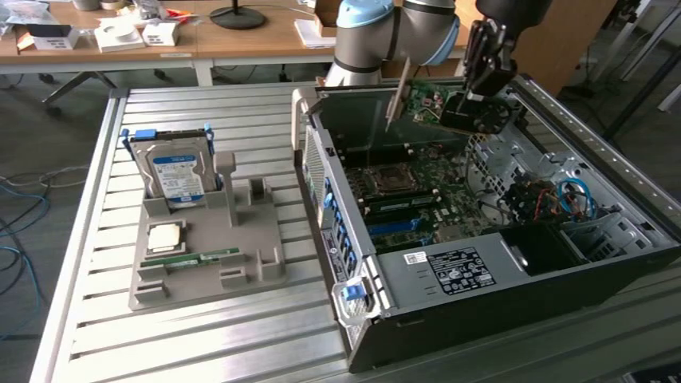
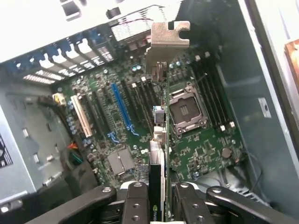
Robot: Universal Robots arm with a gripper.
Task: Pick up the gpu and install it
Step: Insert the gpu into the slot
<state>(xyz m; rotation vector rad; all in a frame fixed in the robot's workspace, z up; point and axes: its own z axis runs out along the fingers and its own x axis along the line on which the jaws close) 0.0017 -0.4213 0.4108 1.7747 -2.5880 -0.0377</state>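
Gripper [image 2: 156, 198] pinches the gpu [image 2: 158, 144] edge-on, hung above the motherboard [image 2: 205, 140]. Light, stiff, fragile card; seemingly best held by its edges, off the fan [image 1: 492, 116].

The black gripper [image 1: 481, 89] clasps the gpu [image 1: 434, 102], a thin green circuit card with a black round fan and silver end bracket, tilted above the open black computer case [image 1: 426, 319]. On the exterior view's left, a grey plastic tray [image 1: 191, 291] holds an upright silver hard drive [image 1: 175, 171].
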